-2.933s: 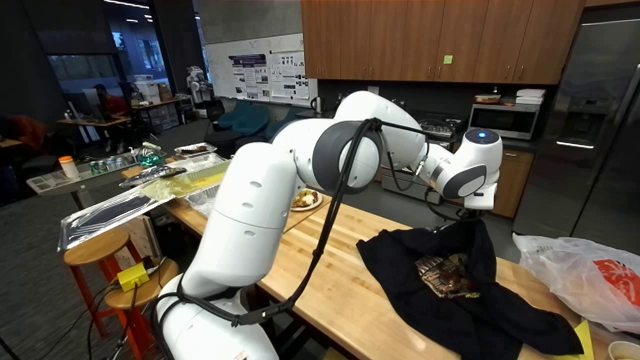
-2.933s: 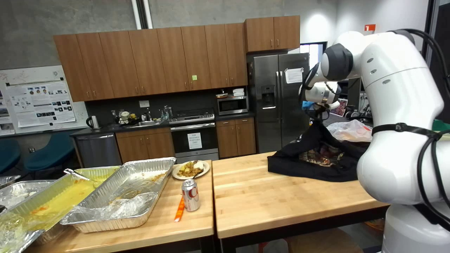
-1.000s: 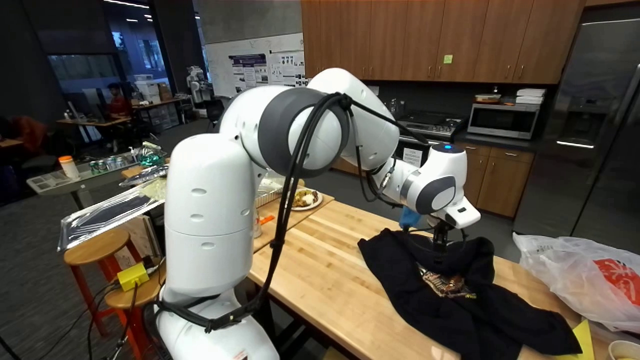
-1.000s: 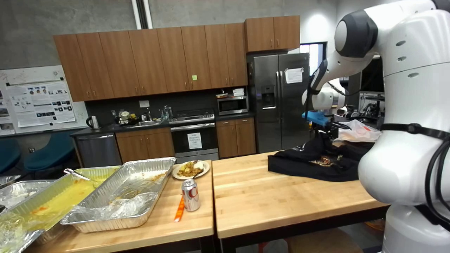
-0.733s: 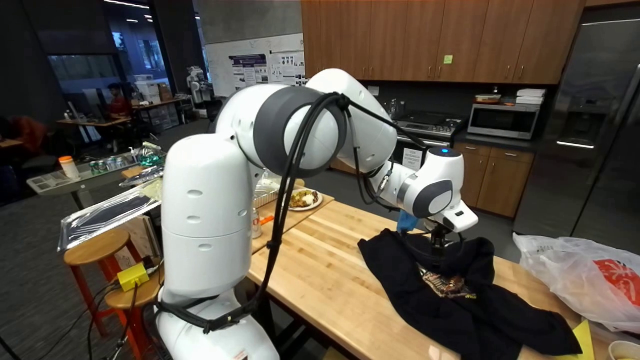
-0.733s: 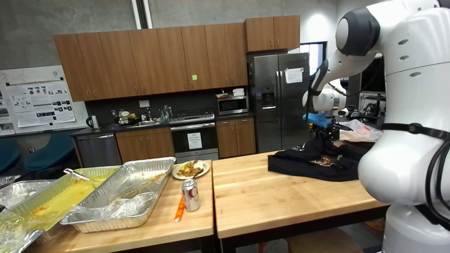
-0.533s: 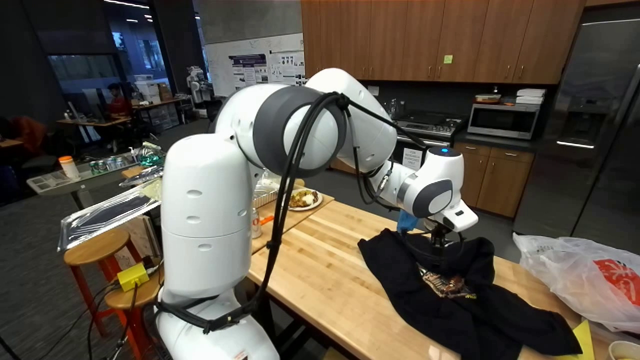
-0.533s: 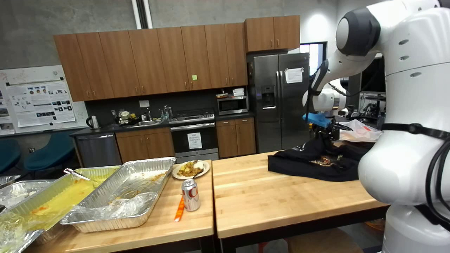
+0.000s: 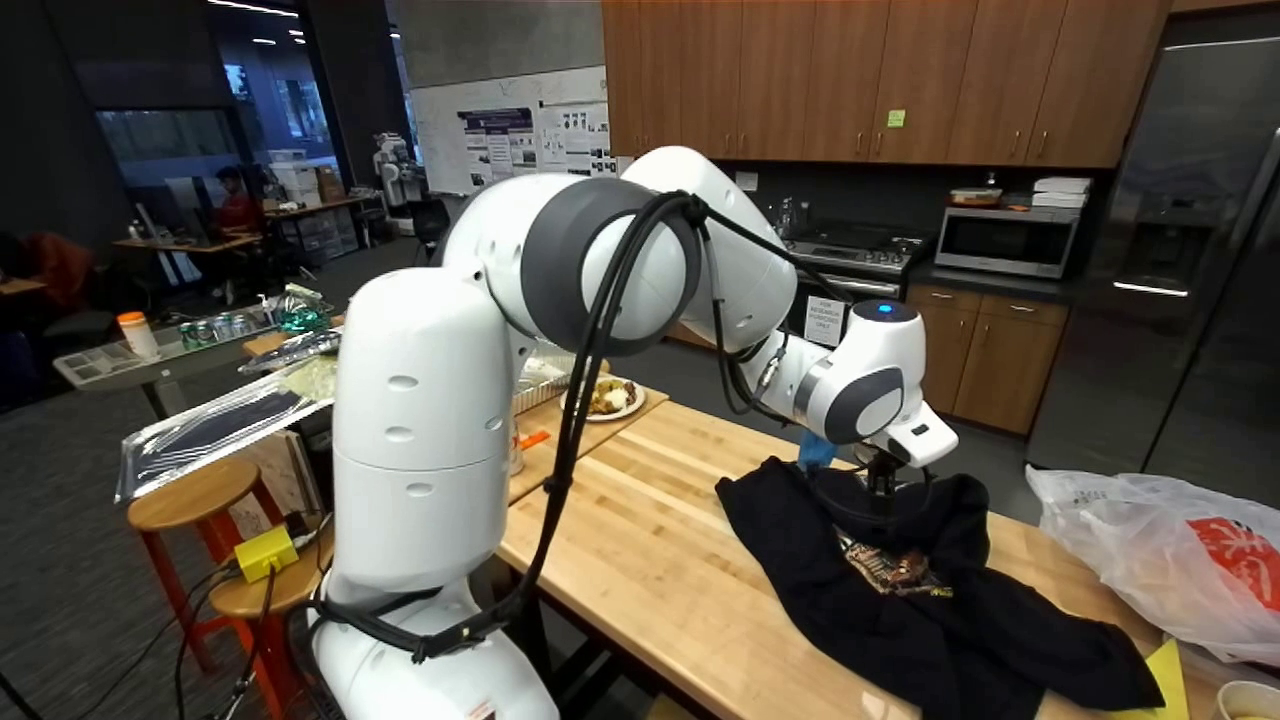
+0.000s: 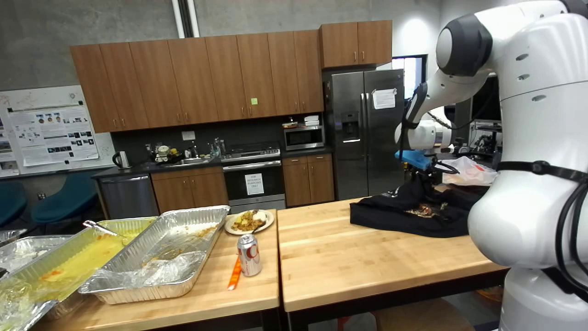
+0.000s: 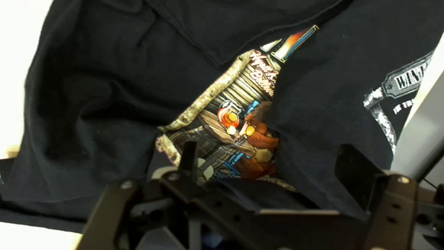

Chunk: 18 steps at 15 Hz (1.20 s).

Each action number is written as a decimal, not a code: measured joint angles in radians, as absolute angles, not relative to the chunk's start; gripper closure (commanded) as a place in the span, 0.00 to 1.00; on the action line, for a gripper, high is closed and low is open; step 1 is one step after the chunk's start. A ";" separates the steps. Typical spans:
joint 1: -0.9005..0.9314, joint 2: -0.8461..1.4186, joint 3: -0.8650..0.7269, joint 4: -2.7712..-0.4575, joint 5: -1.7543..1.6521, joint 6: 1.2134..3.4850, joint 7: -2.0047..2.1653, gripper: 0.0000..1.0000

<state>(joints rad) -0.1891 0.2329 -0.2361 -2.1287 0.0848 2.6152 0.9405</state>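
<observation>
Shirt [image 9: 925, 600] lying rumpled across wooden table [image 9: 640, 520]. Gripper [image 11: 267, 151] hanging over shirt, jaws standing wide apart; whether touching, cannot tell. Bag [image 9: 1150, 560] resting near shirt. Farther off, plate [image 10: 229, 227] holding food [image 10: 247, 222], can [image 10: 249, 257] standing near plate.

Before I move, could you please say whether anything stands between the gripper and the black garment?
Nothing visible does: in the wrist view, the open gripper faces the black garment directly; whether they touch is unclear.

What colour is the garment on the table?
The garment is mostly black, clearest in the wrist view.
</observation>
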 measured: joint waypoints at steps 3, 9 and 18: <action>-0.189 0.262 -0.226 -2.111 0.141 2.675 0.919 0.00; -0.189 0.353 -0.209 -2.027 0.205 2.728 0.873 0.00; -0.185 0.516 -0.208 -1.881 0.205 2.727 0.849 0.00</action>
<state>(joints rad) -0.1852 0.5161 -0.2076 -1.8813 0.2048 2.7273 0.8487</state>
